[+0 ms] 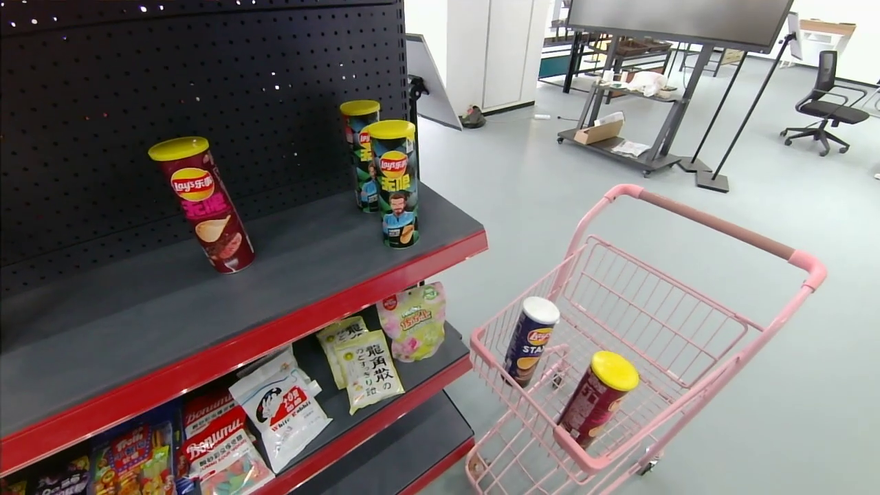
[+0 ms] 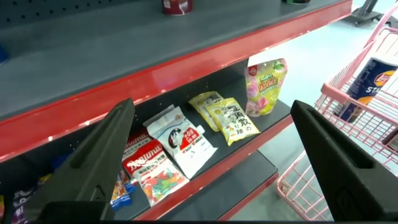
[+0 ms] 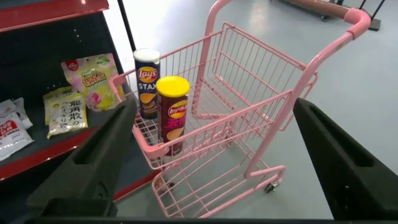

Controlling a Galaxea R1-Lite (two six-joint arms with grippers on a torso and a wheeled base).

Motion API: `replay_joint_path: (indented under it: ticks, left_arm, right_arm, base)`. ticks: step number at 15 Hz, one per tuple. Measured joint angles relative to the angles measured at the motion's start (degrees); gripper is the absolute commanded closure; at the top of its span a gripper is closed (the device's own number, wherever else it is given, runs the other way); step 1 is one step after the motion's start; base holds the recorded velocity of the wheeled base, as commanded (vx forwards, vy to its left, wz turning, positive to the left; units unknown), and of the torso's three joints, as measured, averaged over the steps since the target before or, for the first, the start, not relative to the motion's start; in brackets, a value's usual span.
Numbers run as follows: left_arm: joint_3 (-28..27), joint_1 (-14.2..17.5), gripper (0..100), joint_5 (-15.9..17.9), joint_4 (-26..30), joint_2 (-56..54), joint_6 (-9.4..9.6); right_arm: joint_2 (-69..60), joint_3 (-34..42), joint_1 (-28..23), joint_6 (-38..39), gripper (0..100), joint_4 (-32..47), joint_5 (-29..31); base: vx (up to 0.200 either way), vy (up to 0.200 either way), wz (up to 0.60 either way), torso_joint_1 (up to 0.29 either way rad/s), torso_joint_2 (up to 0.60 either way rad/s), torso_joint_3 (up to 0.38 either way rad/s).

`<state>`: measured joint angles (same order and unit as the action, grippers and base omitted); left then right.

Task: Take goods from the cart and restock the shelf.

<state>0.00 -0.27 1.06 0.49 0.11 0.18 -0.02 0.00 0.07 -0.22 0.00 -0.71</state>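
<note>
On top shelf, dark deck with red front edge:
- maroon can, yellow lid, upright, toward the pegboard back, well apart from the others.
- front green can, yellow lid, upright near the shelf's right end, close to the front edge.
- rear green can, same kind, upright just behind the front one; whether the two touch cannot be told.

On lower shelf, snack bags lying propped in a row:
- red bags.
- white bag.
- yellow bags, two overlapping.
- green-pink bag at the right end.

Cart, pink wire, on the floor to the right of the shelf, handle away from it:
- blue can, white lid, standing in the basket corner nearest the shelf.
- red can, yellow lid, standing against the basket's near rim, near the blue can, a gap between them in the head view.

Left gripper: jaws spread wide, holding nothing, facing the lower shelf's bags.

Right gripper: jaws spread wide, holding nothing, facing the cart with both cans between the finger lines, well clear of them.
</note>
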Motion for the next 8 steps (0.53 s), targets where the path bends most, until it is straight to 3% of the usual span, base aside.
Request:
replay_joint_path:
  ticks: [8]
  left_arm:
    - [0.0, 0.0, 0, 0.0, 0.0, 0.0, 0.0]
  right_arm:
    - [0.0, 0.0, 0.0, 0.0, 0, 0.0, 0.0]
  base:
    - [0.0, 0.0, 0.0, -0.146, 0.37, 0.225]
